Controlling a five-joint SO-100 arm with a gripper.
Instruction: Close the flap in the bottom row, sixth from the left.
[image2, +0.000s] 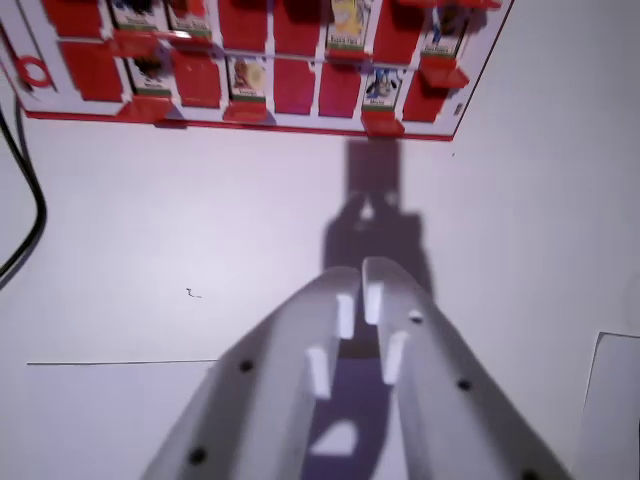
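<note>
White plastic hand hovers over the white counter, tips pinched together, grasping nothing — backing away, I'd say. Red flip-flap game board lies well ahead; target flap — bottom row, sixth from the left — is already shut, needs no push.

The board is bright red, its open flaps red too, baring small picture cards — yellowish and blue tones, blurred. The table is plain white. The gripper is white with black screw dots — a black cable curves at the wrist view's left.
</note>
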